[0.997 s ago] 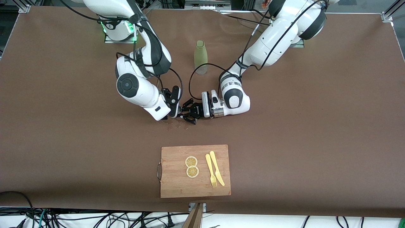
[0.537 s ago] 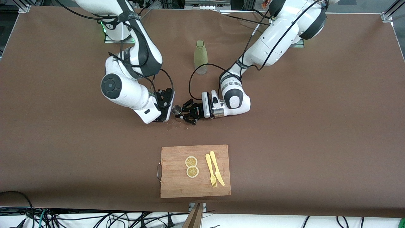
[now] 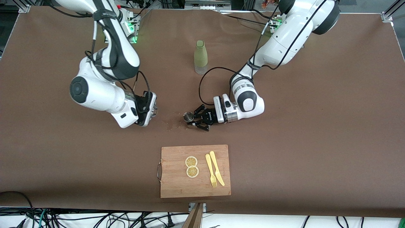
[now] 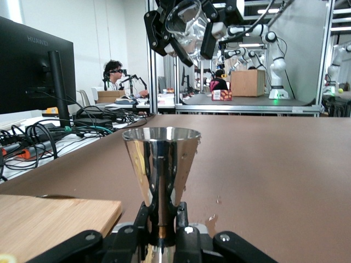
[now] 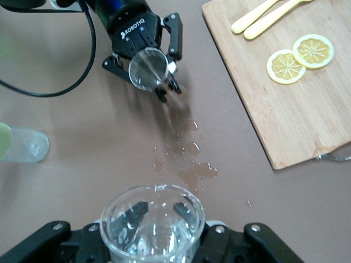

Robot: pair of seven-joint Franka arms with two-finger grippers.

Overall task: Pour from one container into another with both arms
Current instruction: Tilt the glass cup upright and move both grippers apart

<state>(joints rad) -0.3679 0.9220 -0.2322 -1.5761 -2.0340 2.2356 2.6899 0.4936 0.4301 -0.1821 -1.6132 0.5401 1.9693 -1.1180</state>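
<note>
The small steel jigger point(image 3: 189, 117) stands upright in my left gripper point(image 3: 191, 120), which is shut on its narrow waist, low over the middle of the table. The left wrist view has the jigger point(image 4: 160, 159) rising from the left gripper point(image 4: 162, 222), mouth up. My right gripper point(image 3: 153, 110) is shut on the clear glass cup point(image 3: 154, 110), held up over the table toward the right arm's end. In the right wrist view the cup point(image 5: 152, 224) fills the right gripper point(image 5: 153, 222), with the jigger point(image 5: 148, 68) farther off. The cup point(image 4: 185, 22) shows high in the left wrist view.
A green bottle point(image 3: 200, 57) stands between the arms, farther from the front camera. A wooden cutting board point(image 3: 177, 183) with two lemon slices point(image 3: 191, 166), a fork and a knife point(image 3: 216, 171) lies nearer the camera. Spilled drops point(image 5: 189, 159) wet the cloth between the grippers.
The two grippers were together; the right arm has pulled away toward its end of the table with the cup. The left gripper with the jigger shifted slightly toward the left arm's end.
</note>
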